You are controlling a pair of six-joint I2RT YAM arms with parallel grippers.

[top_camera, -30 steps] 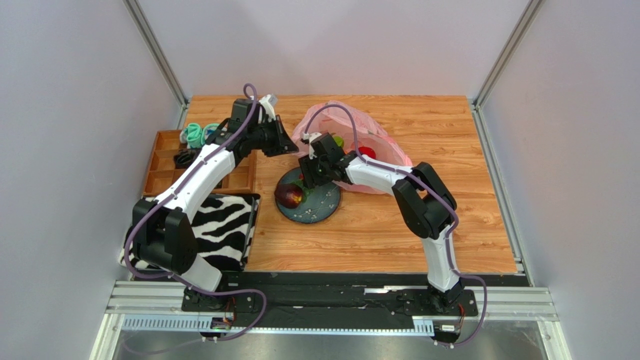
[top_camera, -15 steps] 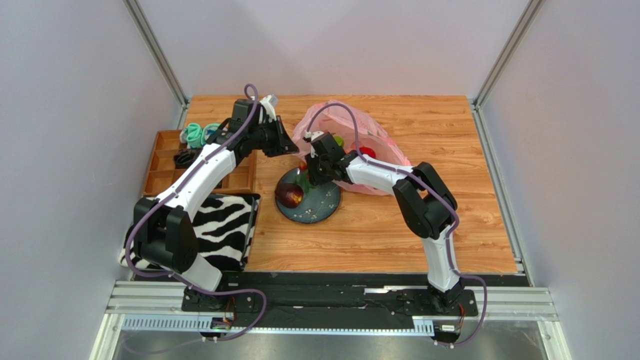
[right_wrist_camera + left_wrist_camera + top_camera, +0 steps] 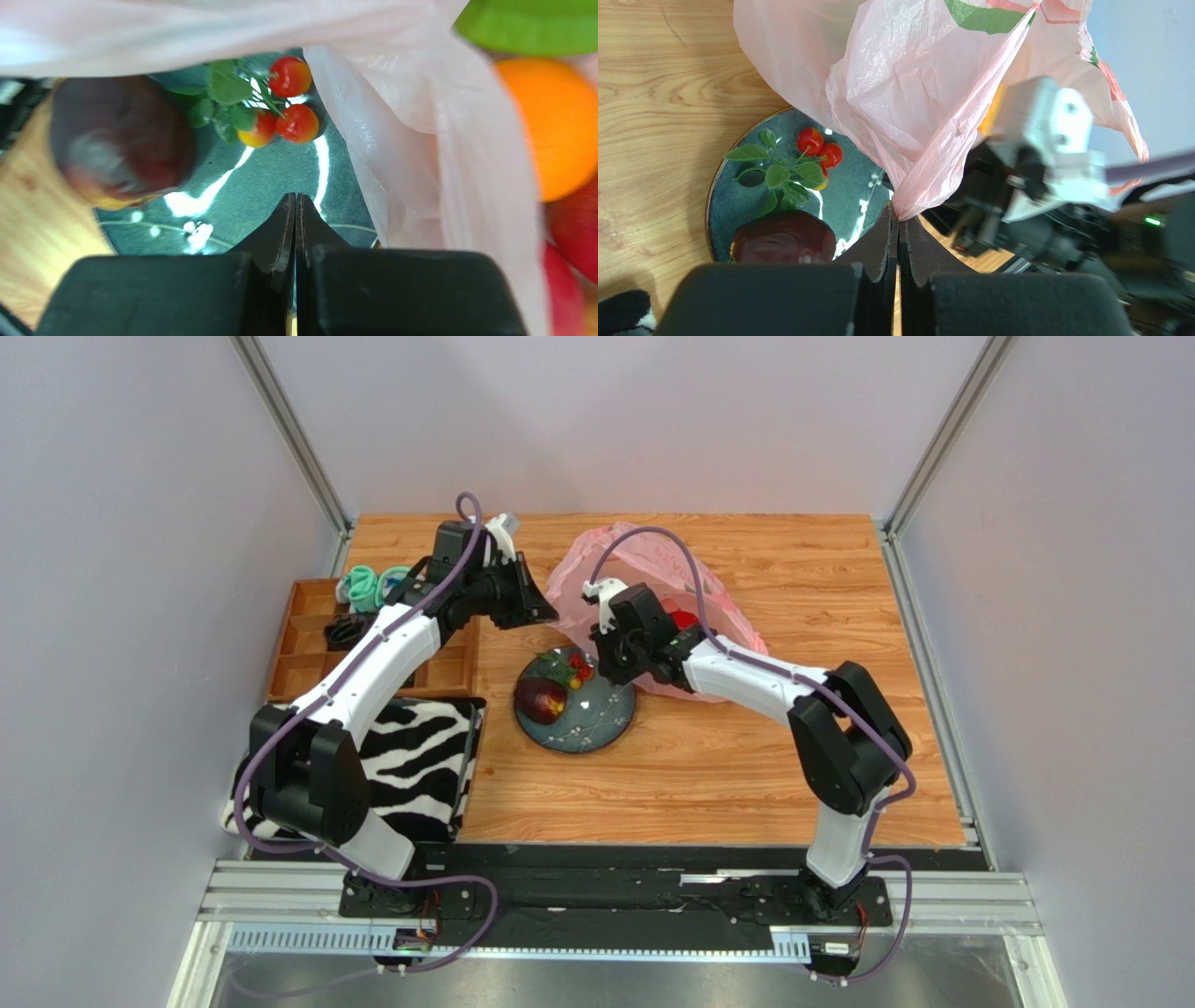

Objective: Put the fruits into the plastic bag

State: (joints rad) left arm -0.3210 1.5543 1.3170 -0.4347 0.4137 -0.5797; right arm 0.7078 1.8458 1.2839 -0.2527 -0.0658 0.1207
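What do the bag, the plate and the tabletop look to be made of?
The plastic bag is thin pink plastic film, translucent and crinkled into soft folds. The plate is dark teal with a glossy finish and bright reflections. It is probably glazed ceramic, though it could be hard plastic. The tabletop has a smooth wood-grain surface; whether it is real wood or laminate cannot be told.

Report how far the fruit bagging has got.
Done: orange, red apple and green fruit sit inside the pink plastic bag. In hand: left gripper pinches the bag's edge; right gripper is shut, empty, over the plate. Left: the red berries and dark purple fruit on that plate.
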